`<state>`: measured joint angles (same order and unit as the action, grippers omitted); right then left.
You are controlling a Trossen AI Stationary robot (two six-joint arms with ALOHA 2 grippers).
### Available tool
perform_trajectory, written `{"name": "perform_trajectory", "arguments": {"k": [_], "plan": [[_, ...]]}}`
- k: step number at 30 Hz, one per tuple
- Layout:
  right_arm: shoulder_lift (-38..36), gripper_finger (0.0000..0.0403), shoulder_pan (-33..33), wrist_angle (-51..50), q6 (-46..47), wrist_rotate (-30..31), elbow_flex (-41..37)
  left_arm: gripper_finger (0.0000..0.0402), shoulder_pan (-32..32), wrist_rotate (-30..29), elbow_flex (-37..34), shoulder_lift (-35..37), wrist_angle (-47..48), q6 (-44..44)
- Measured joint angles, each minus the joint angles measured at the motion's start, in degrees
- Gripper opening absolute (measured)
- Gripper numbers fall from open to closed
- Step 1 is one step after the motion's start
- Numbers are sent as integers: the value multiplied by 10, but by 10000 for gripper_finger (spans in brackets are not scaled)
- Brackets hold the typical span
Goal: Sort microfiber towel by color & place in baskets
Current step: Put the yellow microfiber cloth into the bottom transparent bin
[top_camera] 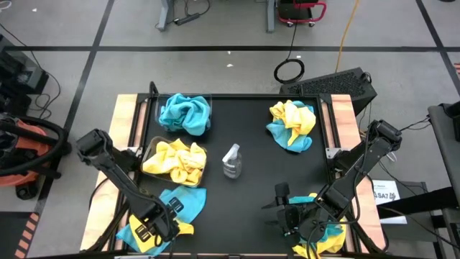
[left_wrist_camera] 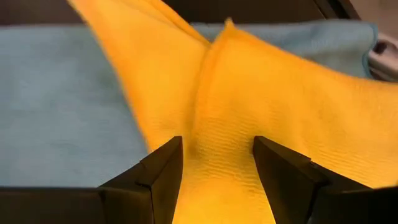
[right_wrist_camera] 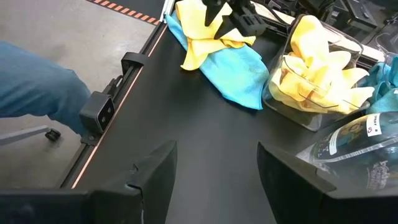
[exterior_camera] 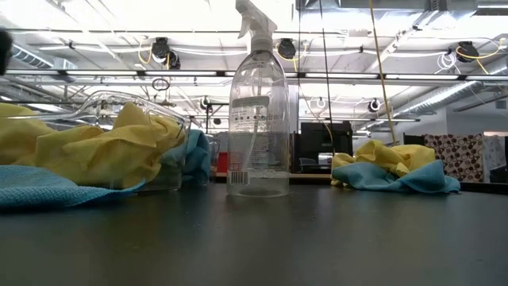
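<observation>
Already low over the near-left pile, the left gripper (left_wrist_camera: 214, 171) spreads its fingers astride a yellow towel (left_wrist_camera: 261, 106), evidently to pinch it; the right gripper (right_wrist_camera: 217, 180) waits, fingers apart.

Bright overhead ceiling lights glare in the low view; the left wrist view is blurred close-up.

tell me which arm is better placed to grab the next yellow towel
Left. The left gripper is open, fingers either side of a yellow towel in the near-left pile. The right gripper is open over bare table.
</observation>
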<state>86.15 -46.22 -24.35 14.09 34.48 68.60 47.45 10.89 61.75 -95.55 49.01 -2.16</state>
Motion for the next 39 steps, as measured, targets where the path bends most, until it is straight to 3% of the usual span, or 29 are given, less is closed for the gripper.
{"name": "perform_trajectory", "arguments": {"k": [7, 10, 14, 16, 24, 39], "plan": [[0, 215, 0, 1, 0, 0, 0, 184, 12, -1, -3, -26, -1, 11], [0, 215, 0, 1, 0, 0, 0, 136, 15, -2, -3, -34, 1, 10], [0, 215, 0, 1, 0, 0, 0, 38, 15, 20, -3, -39, 2, 10], [0, 215, 0, 1, 0, 0, 0, 14, 14, 27, -3, -39, 4, -1], [0, 215, 0, 1, -8, 0, 0, 6, 4, 12, 54, -35, 87, -20], [0, 215, 0, 6, -14, 0, 0, 2, -2, -220, 310, -32, 343, -23]]}}
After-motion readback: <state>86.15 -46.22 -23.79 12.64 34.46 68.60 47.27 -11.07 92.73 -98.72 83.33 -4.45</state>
